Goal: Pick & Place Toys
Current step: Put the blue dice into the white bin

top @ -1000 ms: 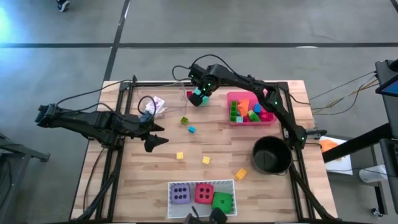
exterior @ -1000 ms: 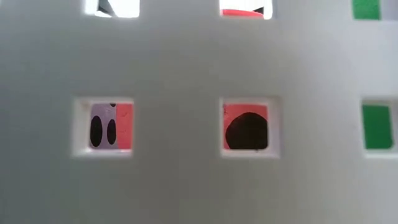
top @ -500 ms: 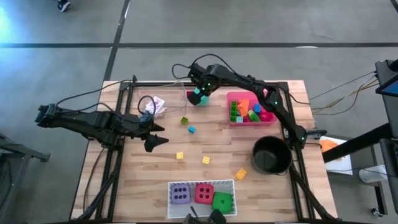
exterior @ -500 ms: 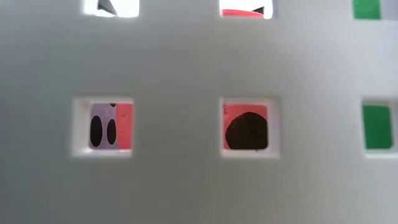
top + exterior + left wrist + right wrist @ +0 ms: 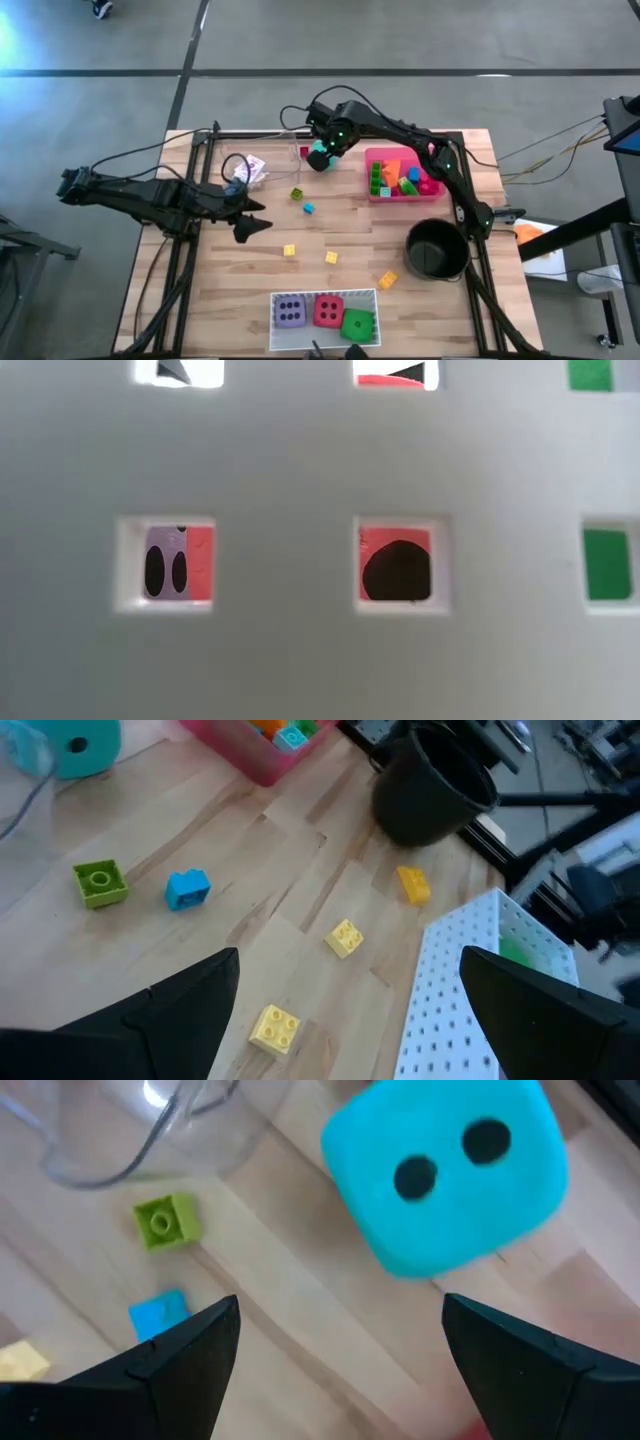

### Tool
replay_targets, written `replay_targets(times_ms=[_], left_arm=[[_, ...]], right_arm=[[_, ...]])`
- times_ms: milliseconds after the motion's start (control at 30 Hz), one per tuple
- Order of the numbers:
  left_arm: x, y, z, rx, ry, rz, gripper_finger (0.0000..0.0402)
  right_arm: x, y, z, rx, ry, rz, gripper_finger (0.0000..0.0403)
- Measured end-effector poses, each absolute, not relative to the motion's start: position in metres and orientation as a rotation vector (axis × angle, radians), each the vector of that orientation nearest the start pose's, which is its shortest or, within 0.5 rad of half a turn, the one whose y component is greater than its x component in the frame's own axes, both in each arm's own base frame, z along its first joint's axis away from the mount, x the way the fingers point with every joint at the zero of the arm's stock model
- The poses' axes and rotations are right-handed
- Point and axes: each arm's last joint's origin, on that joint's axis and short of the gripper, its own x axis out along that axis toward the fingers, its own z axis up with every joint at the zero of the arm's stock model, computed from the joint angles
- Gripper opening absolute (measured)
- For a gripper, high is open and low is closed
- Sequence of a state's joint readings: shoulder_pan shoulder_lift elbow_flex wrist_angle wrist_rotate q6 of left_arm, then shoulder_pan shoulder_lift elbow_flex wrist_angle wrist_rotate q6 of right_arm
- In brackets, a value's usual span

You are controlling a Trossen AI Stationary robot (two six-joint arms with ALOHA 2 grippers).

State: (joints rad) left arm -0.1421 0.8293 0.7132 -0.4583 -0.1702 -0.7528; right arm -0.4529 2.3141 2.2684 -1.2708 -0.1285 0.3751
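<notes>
High view: three dice (image 5: 326, 311) sit in your white tray (image 5: 277, 297), bottom centre. Right gripper (image 5: 322, 155), wide and empty, hovers over the teal die (image 5: 447, 1180), upper centre. Left gripper (image 5: 255, 222) wide, idle. Loose blocks (image 5: 330, 257) remain on the desk (image 5: 350, 225).

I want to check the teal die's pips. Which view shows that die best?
The right wrist view: the teal die is large at the upper right with two black pips facing the camera. The high view shows it small under the right gripper; the left wrist view catches only a corner; the low view misses it.
</notes>
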Motion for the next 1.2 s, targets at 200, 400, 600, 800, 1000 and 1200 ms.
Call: replay_targets(times_ms=[200, 400, 600, 800, 1000, 1200], left_arm=[[0.194, -0.012, 0.275, -0.631, 0.553, 0.320, 0.0383], [0.241, 0.013, 0.283, -0.494, 0.607, 0.398, 0.0383], [0.291, 0.042, 0.287, -0.286, 0.673, 0.398, 0.0383], [0.336, 0.080, 0.270, -0.175, 0.765, 0.429, 0.0383], [0.366, 0.106, 0.241, -0.052, 0.874, 0.408, 0.0383], [0.380, 0.127, 0.232, -0.017, 0.900, 0.441, 0.0383]], right_arm=[[0.404, -0.183, 0.295, 0.642, 1.222, -0.556, 0.0340], [0.370, -0.159, 0.346, 0.626, 1.146, -0.569, 0.0340], [0.316, -0.130, 0.380, 0.632, 1.088, -0.612, 0.0340], [0.260, -0.099, 0.398, 0.680, 0.926, -0.607, 0.0340], [0.218, -0.072, 0.396, 0.736, 0.773, -0.568, 0.0340], [0.195, -0.051, 0.377, 0.751, 0.739, -0.525, 0.0340]])
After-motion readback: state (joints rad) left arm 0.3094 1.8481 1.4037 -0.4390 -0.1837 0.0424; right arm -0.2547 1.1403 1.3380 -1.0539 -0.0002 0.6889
